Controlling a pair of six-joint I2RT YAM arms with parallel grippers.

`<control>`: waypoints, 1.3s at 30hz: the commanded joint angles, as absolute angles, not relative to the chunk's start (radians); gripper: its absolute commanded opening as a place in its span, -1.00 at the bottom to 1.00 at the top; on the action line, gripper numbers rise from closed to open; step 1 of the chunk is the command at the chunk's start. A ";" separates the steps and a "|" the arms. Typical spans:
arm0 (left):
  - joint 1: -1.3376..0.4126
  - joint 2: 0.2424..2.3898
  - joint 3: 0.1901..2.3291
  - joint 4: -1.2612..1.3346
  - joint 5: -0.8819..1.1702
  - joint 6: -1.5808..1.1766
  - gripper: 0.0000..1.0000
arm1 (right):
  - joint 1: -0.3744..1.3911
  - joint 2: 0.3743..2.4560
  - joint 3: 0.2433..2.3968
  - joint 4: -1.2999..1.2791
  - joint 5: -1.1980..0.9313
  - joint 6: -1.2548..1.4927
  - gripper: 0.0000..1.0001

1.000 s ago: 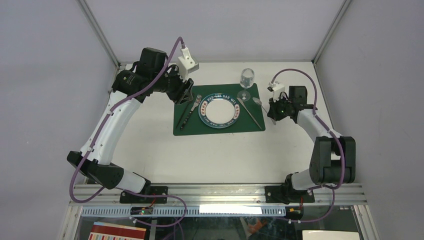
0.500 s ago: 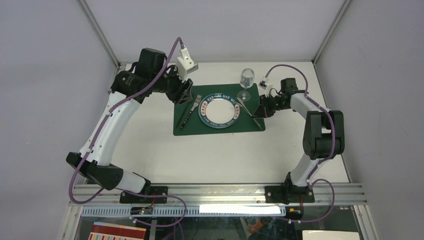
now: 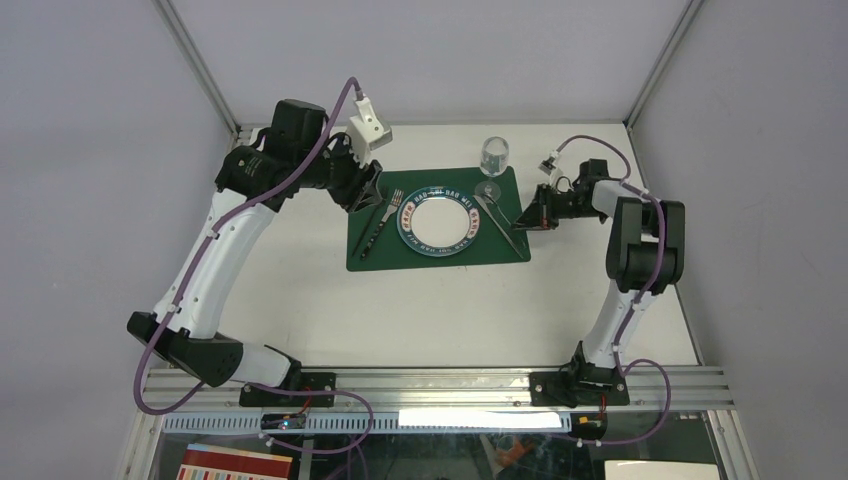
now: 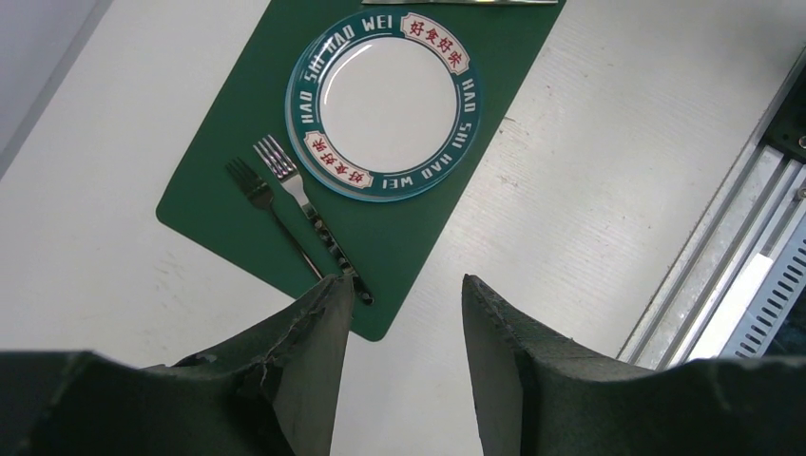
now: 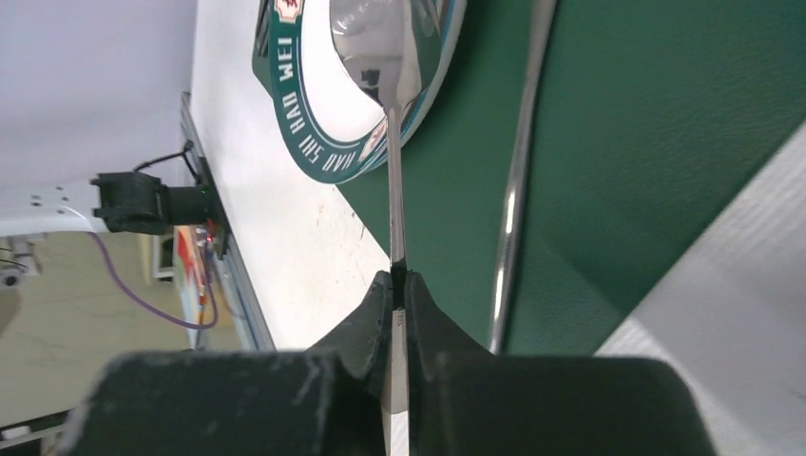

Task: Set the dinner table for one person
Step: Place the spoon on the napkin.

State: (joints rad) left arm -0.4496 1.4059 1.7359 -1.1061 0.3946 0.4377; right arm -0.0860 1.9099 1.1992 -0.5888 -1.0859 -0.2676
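The white dinner table [image 3: 440,310] carries a dark green placemat [image 3: 437,255] with a teal-rimmed white plate [image 3: 437,221] in its middle. Two forks [image 3: 385,215] lie left of the plate and a knife [image 3: 500,222] lies to its right. My right gripper [image 3: 528,214] is over the mat's right edge, shut on a spoon's handle [image 5: 393,199]. The spoon's bowl [image 5: 380,43] points toward the plate, beside the knife [image 5: 518,161]. My left gripper [image 3: 372,188] is open and empty above the forks [image 4: 295,190]; in its own view its fingertips [image 4: 407,290] frame a corner of the mat and bare table.
A clear glass [image 3: 494,153] stands on the mat's far right corner, its round foot near the plate's far right. Aluminium framing [image 3: 440,380] runs along the near edge, and grey walls close in the sides.
My right arm has swung left and turned its wrist, carrying the spoon farther in over the mat's right edge. My left gripper has shifted only slightly.
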 commanded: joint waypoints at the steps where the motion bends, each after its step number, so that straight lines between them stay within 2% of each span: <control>1: -0.437 1.371 1.741 -1.068 0.411 0.449 -0.04 | -0.123 1.997 1.302 -0.634 -1.203 -0.251 -1.00; 10: -0.434 1.360 1.735 -1.068 0.419 0.452 -0.04 | -0.150 2.111 1.353 -0.697 -1.175 -0.270 -1.00; 39: -0.422 1.358 1.732 -1.069 0.450 0.456 -0.04 | -0.181 2.170 1.404 -0.698 -1.180 -0.266 -1.00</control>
State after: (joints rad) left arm -0.4301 1.3926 1.7248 -1.1061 0.4217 0.4423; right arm -0.1738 2.1872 1.3594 -0.6941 -1.1492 -0.2657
